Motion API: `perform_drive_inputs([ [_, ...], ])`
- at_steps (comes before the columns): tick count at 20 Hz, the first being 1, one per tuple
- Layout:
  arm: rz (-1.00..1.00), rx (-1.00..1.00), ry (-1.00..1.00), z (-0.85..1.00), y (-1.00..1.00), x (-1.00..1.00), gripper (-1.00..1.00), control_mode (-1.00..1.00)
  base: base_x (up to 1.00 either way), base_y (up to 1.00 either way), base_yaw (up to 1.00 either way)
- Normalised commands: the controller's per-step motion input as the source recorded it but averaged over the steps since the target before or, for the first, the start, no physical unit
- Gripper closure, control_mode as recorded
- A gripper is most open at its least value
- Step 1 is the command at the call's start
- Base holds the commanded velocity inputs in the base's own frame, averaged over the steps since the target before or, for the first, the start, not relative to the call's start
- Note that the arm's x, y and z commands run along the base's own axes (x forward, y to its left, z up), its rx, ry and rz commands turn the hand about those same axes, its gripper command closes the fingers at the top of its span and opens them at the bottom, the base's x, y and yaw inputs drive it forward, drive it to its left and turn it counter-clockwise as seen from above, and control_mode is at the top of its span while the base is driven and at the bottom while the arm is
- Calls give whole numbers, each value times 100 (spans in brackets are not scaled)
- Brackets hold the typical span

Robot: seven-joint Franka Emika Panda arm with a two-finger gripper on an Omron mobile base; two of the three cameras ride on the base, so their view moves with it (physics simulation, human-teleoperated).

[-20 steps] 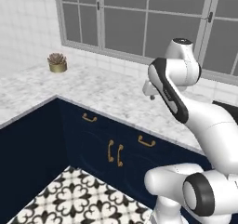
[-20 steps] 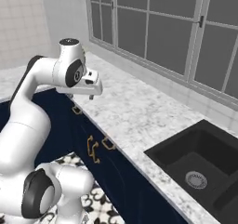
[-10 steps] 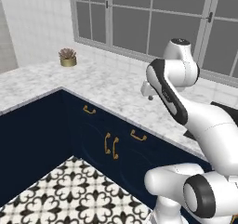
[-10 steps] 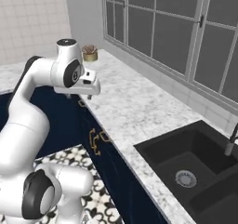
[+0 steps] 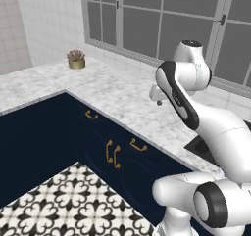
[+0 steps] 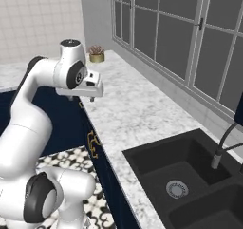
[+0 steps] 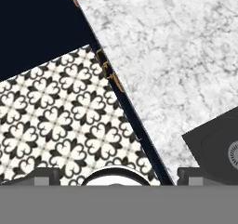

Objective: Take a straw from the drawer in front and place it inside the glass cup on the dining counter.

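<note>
My gripper (image 6: 82, 99) hangs open and empty over the front edge of a marble worktop (image 6: 128, 114), at the end of the raised white arm. In the left base view the gripper (image 5: 159, 102) shows just left of the arm's upper link. The hand view looks straight down, with the two fingertips (image 7: 44, 174) wide apart above the patterned floor (image 7: 56, 121) and the worktop's edge. Shut navy fronts with brass handles (image 5: 138, 145) run under the worktop; I cannot tell which is the drawer. The straw, the glass cup and the dining counter are out of view.
A black sink (image 6: 185, 176) with a dark faucet (image 6: 223, 147) is set into the worktop at right. A small potted plant (image 5: 76, 59) stands in the far corner under the window. Navy cabinets (image 5: 39, 137) wrap around the tiled floor (image 5: 73, 200).
The whole picture has shifted, so the base and its cameras have moved: more of the sink shows at right and the plant sits nearer the middle. The gripper stays open.
</note>
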Motion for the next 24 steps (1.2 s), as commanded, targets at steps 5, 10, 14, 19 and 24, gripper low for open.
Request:
perform_drive_inputs([
  [5, 21, 0, 0, 0, 21, -5, -100, -100, 0, 0, 0],
  [10, 11, -21, 0, -1, 95, -12, -100, -100, 0, 0, 0],
  [14, 4, -33, 0, -27, 100, 0, -100, -100, 0, 0, 0],
  [19, 0, -43, 0, -64, 98, 0, -100, -100, 0, 0, 0],
  [24, 0, -43, 0, -95, 72, 6, -100, -100, 0, 0, 0],
])
